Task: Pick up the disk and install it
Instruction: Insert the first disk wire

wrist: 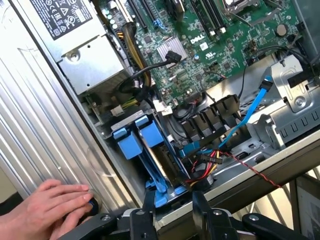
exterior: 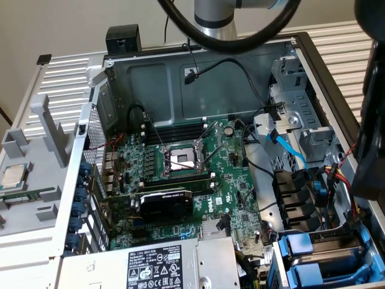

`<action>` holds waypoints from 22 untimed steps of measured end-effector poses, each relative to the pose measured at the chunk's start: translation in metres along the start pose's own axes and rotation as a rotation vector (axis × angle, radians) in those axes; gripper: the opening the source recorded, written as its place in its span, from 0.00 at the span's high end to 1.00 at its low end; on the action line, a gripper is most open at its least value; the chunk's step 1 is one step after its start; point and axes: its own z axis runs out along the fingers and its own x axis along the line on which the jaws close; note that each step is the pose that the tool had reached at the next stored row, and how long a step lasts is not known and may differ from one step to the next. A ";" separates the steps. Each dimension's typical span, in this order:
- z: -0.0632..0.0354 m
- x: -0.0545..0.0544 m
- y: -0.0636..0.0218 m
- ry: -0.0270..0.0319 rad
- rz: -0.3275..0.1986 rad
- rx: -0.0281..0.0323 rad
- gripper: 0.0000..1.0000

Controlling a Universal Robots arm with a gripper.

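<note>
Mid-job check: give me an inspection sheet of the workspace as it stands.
surface: ribbed metal bench, bearing the open computer case.
job's things: disk in blue carrier, standing in the drive bay.
clutter: processor chip and grey bracket outside the case, exterior view's left.
pincer: open and empty above the case's edge, short of the disk's carrier.
cables: blue data cable and red-yellow wires beside the bay.
surroundings: a person's hand resting on the bench near the pincer.

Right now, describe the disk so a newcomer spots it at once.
Find the open computer case, then the labelled grey power-supply box. In the bay to the exterior view's right of that box sits the disk: metal framed in a bright blue plastic carrier, unlike the black ducts next to it.
</note>
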 end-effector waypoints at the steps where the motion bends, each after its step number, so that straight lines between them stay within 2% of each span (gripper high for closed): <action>1: 0.0000 0.000 0.0000 -0.0021 -0.017 -0.0011 0.57; 10: 0.0017 0.000 0.0010 -0.0272 -0.165 -0.0145 0.57; 15: 0.0069 0.001 0.0014 -0.0365 -0.250 -0.0200 0.57; 19: 0.0126 0.000 -0.0008 -0.0391 -0.275 -0.0216 0.57; 22: 0.0161 -0.001 -0.0012 -0.0435 -0.314 -0.0242 0.57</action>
